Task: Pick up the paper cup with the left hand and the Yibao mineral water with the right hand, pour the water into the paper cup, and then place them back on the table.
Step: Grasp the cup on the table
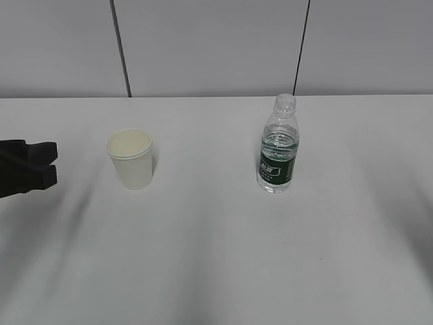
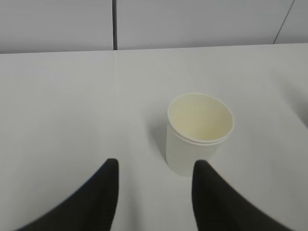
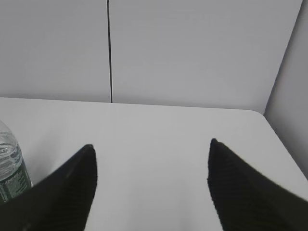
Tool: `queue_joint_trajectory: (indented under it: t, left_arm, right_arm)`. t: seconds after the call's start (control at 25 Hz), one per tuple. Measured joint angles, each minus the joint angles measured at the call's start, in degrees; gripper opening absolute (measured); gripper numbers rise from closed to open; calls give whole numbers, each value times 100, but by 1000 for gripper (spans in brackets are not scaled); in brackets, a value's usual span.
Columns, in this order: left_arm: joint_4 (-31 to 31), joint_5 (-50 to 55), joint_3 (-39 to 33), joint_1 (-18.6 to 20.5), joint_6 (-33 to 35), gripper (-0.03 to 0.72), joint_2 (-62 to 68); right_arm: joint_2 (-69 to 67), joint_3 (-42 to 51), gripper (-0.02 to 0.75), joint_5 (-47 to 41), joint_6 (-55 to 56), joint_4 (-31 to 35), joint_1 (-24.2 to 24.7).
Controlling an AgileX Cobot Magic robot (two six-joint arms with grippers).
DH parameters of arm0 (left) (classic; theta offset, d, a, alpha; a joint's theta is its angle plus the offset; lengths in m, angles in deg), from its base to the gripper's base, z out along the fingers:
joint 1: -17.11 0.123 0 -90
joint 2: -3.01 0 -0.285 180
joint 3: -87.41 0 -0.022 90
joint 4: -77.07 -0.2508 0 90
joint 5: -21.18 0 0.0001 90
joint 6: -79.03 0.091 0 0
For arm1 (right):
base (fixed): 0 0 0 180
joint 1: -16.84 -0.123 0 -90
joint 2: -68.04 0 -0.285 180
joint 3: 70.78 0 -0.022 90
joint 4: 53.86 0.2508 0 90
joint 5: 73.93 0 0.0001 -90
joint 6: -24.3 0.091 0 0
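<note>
Table (image 1: 216, 271) carries everything, white and broad. Bottle (image 1: 277, 145) stands upright on it (capped, partly filled with water (image 1: 279, 143)); right gripper (image 3: 151, 159), jaws wide apart and empty, sits just right of it. Cup (image 1: 131, 159) stands well left of the bottle, left gripper (image 2: 154, 173) gaping beside it, not touching.

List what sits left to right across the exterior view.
left gripper → paper cup → water bottle, all over the white table.
</note>
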Motion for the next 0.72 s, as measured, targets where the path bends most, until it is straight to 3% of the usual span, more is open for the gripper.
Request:
queue_joint_trajectory:
  t: [0.32,0.72]
  left_arm:
    - [-69,-553,0,0,0,317,363]
    - [-480,-751,0,0,-4,317,574]
  right_arm:
    - [-2047,0,531,2129,1196,-1478,0]
    - [-3697,-11,531,3561,1295,-1789,0]
